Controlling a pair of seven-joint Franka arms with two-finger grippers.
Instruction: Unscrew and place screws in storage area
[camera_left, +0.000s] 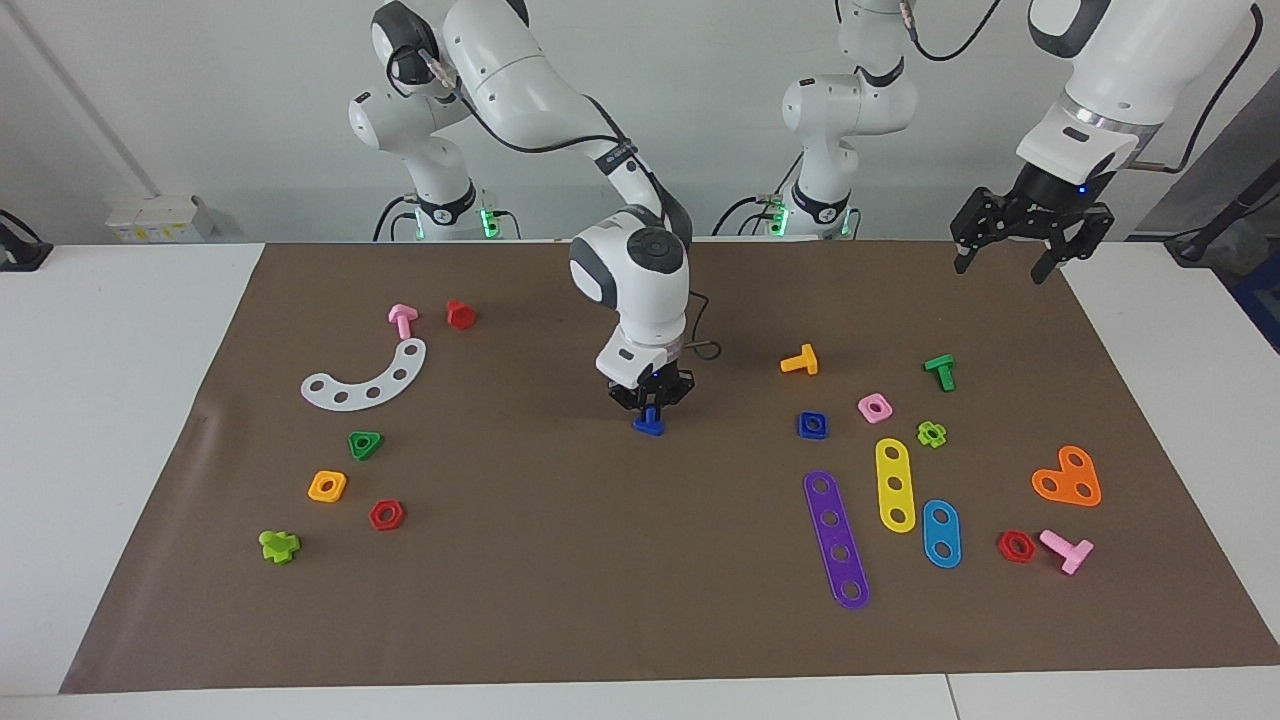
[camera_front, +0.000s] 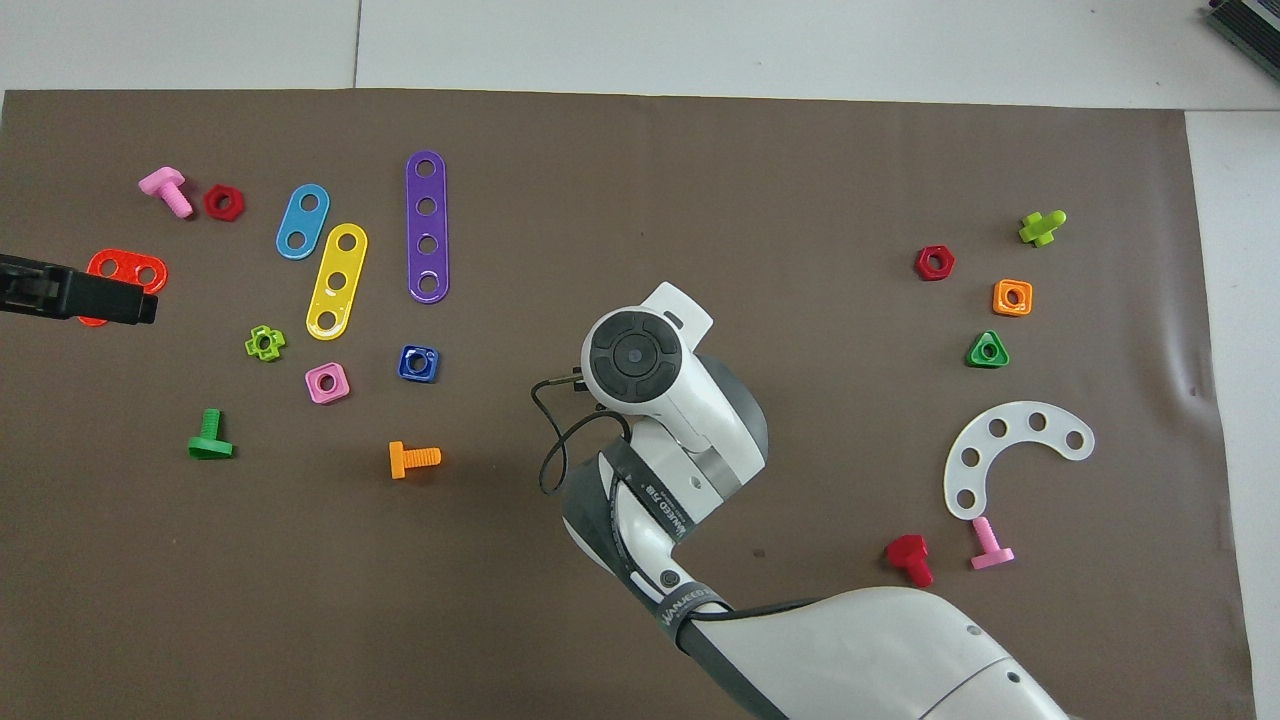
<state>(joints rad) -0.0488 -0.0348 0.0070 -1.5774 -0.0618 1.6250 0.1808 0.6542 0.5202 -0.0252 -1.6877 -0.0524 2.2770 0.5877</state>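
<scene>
At the mat's (camera_left: 560, 600) middle, your right gripper (camera_left: 651, 402) is clenched on the dark-blue bolt (camera_left: 648, 424), whose head rests on the mat. Its matching dark-blue square nut (camera_left: 812, 425) lies loose toward the left arm's end, beside the pink nut (camera_left: 875, 407). Your left gripper (camera_left: 1015, 258) hangs spread wide, empty, over that end's edge.

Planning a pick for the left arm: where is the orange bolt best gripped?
Across its shaft, from straight above: the orange bolt lies on its side, shaft pointing toward the right arm's end, both shaft flanks exposed.
</scene>
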